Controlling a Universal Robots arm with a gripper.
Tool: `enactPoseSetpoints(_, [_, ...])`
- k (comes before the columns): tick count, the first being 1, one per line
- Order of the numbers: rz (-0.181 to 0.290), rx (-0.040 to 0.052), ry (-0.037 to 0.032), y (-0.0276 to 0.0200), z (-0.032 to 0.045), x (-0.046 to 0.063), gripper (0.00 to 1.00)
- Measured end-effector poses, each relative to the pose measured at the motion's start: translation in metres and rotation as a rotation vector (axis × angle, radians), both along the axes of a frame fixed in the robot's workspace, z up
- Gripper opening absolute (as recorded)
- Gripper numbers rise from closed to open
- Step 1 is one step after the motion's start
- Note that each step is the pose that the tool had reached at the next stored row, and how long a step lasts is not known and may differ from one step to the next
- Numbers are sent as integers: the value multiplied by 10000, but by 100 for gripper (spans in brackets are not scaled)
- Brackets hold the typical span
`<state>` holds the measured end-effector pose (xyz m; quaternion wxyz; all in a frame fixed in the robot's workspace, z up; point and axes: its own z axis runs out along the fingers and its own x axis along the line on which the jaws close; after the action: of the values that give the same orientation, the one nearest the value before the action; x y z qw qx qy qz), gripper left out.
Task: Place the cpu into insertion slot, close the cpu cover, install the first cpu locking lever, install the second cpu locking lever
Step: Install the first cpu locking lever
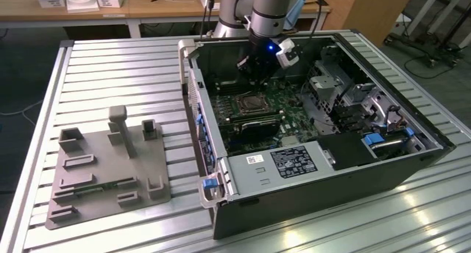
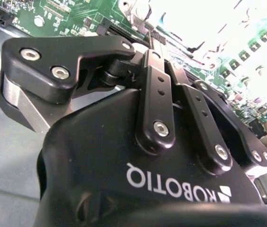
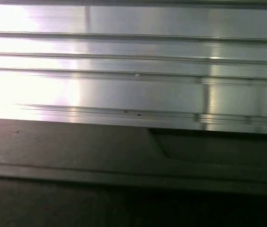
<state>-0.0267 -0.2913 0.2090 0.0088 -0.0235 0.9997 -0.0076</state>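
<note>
In the exterior view, my gripper (image 1: 252,79) hangs inside the open computer case (image 1: 309,209), low over the green motherboard (image 1: 290,98). It is just beyond the far edge of the processor socket. The cpu cover (image 1: 237,106), a silvery frame, seems to lie flat on the socket. Its open centre looks dark grey. I cannot tell how the locking levers stand. The second wrist view looks past the gripper's black body (image 2: 138,179) to the motherboard (image 2: 67,14).
A grey fixture plate (image 1: 110,165) with upright holders lies on the slatted aluminium table (image 1: 118,65), on the exterior view's left. A labelled grey box (image 1: 290,162) and metal drive cages (image 1: 346,93) crowd the case. The first wrist view faces table slats (image 3: 133,56) over a dark edge (image 3: 76,151).
</note>
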Motion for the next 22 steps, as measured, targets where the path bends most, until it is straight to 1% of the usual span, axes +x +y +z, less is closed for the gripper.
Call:
enactPoseSetpoints(5, [0, 77, 0, 0, 27, -14, 10])
enactPoseSetpoints(13, [-1, 301, 0, 0, 31, -93, 10])
enactPoseSetpoints(15, [0, 339, 1, 0, 31, -114, 10])
enactPoseSetpoints(17, [0, 374, 2, 0, 32, -122, 10])
enactPoseSetpoints(20, [0, 462, 1, 0, 31, -123, 10])
enactPoseSetpoints(22, [-2, 499, 0, 1, 30, -123, 10])
